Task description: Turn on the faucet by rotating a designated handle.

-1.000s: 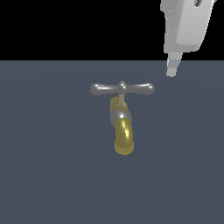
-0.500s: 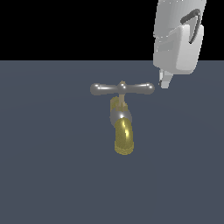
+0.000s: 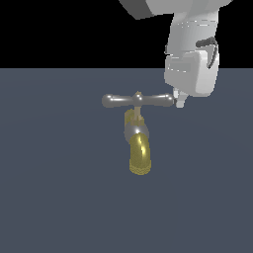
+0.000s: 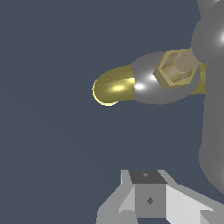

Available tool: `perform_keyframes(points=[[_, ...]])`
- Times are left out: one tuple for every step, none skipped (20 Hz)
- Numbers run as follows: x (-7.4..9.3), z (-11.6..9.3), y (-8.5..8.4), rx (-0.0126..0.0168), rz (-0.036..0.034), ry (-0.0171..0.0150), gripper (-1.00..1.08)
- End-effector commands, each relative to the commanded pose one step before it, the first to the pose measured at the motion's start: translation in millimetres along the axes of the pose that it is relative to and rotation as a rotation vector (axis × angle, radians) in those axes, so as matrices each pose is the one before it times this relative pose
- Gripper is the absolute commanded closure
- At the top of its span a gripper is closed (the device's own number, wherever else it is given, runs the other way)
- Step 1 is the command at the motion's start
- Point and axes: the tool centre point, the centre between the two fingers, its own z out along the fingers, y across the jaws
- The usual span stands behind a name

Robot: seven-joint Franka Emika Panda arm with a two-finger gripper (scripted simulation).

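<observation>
My gripper [image 3: 180,103] (whether spread or pressed together, I cannot tell) sits just beside the handle [image 3: 138,100], the faucet [image 3: 138,143] not yet turned on.

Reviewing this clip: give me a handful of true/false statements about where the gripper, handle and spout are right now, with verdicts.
1. The gripper is at the end of the handle on the exterior view's right. True.
2. The faucet spout is brass-gold and curves downward. True.
3. The handle crossbar stands vertical. False: it lies horizontal in the exterior view.
4. The gripper is clamped around the spout. False: it is up beside the crossbar's end, well away from the spout's ribbed tip.
5. The wrist view shows a hexagonal brass nut where the stem meets the faucet body. True.
6. A second faucet sits on the grey surface. False: only one is there.
</observation>
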Motion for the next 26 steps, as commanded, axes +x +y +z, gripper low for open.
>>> perform_keyframes(points=[[0.72,4.36,4.17,0.00005,-0.02368,0.00054,1.08],[0.28,1.37,1.26,0.00021,-0.00727,0.00019,1.08],[0.25,1.21,1.12,0.00019,-0.00644,0.00018,1.08],[0.23,1.05,0.98,0.00017,-0.00560,0.00017,1.08],[0.21,0.88,0.84,0.00015,-0.00478,0.00016,1.08],[0.15,0.71,0.68,0.00013,-0.00384,0.00013,1.08],[0.17,0.54,0.55,0.00012,-0.00308,0.00012,1.08],[0.12,0.36,0.39,0.00010,-0.00218,0.00009,1.08],[0.12,0.18,0.26,0.00008,-0.00138,0.00007,1.08],[-0.15,-0.03,0.02,0.00000,0.00000,0.00000,1.08],[0.09,-0.09,0.01,0.00000,0.00000,0.00000,1.08],[0.00,0.00,0.00,0.00000,0.00000,0.00000,1.08],[0.00,0.00,0.00,0.00000,0.00000,0.00000,1.08],[0.00,0.00,0.00,0.00000,0.00000,0.00000,1.08],[0.14,-0.04,-0.04,0.00000,0.00000,0.00000,1.08],[-0.34,0.01,2.65,0.00000,0.00000,0.00000,1.08],[-0.34,0.01,2.65,0.00000,0.00000,0.00000,1.08],[-0.34,0.01,2.66,0.00000,0.00000,0.00000,1.08],[-0.35,0.01,2.67,0.00000,0.00000,0.00000,1.08],[-0.35,0.01,2.68,0.00000,0.00000,0.00000,1.08],[-0.35,0.01,2.68,0.00000,0.00000,0.00000,1.08],[-0.35,0.01,2.69,0.00000,0.00000,0.00000,1.08],[-0.35,0.01,2.70,0.00000,0.00000,0.00000,1.08],[-0.35,0.01,2.71,0.00000,0.00000,0.00000,1.08],[-0.35,0.01,2.71,0.00000,0.00000,0.00000,1.08],[-0.36,0.01,2.72,0.00000,0.00000,0.00000,1.08]])
